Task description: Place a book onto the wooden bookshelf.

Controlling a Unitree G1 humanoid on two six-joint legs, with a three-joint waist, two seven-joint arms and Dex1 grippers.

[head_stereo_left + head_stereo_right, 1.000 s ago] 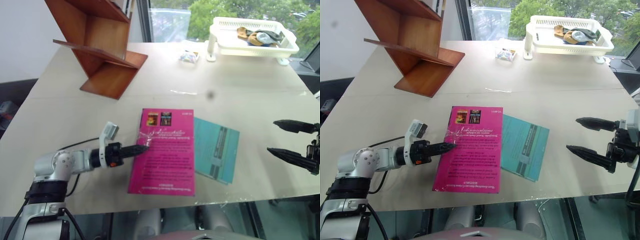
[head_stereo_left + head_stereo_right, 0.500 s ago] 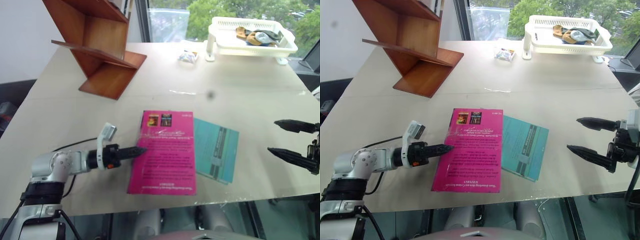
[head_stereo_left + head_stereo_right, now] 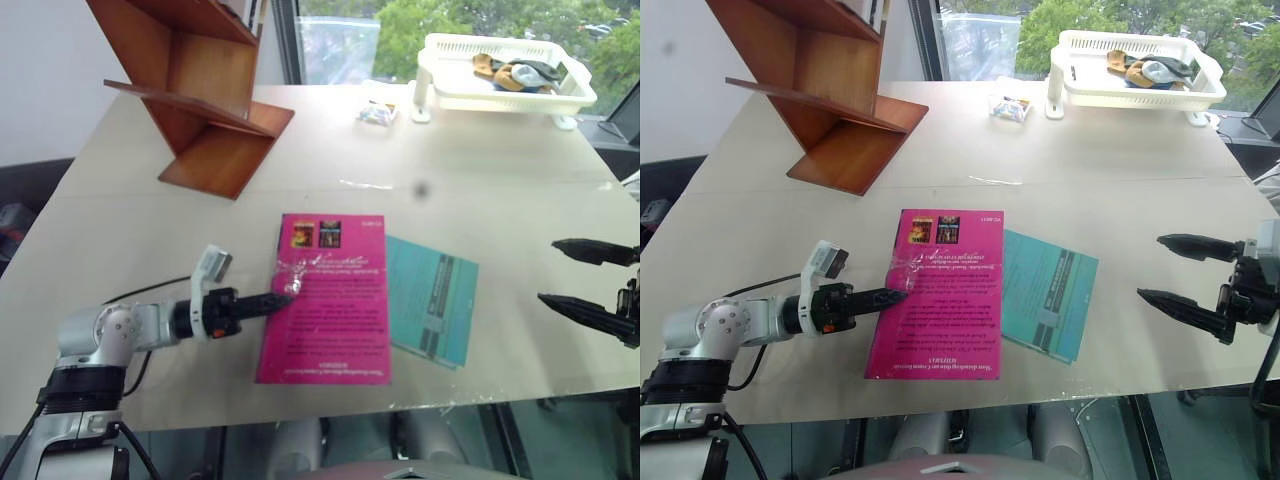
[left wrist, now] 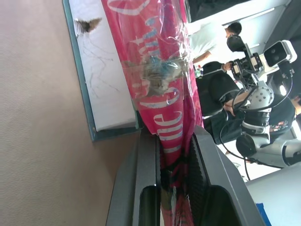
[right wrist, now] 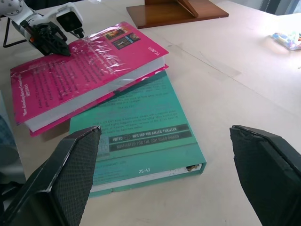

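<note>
The magenta-pink book (image 3: pixel 330 300) lies on the table, overlapping the edge of a teal book (image 3: pixel 435 300). My left gripper (image 3: pixel 283 293) points level at the pink book's left edge and is shut on it. In the left wrist view the two fingers (image 4: pixel 146 160) clamp the glossy pink cover (image 4: pixel 160 70) between them. The right wrist view shows that side of the book (image 5: pixel 80 75) tilted up a little. The wooden bookshelf (image 3: pixel 195 90) stands at the far left of the table. My right gripper (image 3: pixel 590 285) hovers open at the right, away from both books.
A white basket tray (image 3: pixel 450 95) with small items stands at the far right corner. A small packet (image 3: pixel 378 112) lies beside it. The table's front edge runs just below the books. A person (image 4: pixel 207 42) shows in the background of the left wrist view.
My left gripper's fingers have closed on the pink book's left edge, and the book has shifted slightly away from me. The right arm has kept still.
</note>
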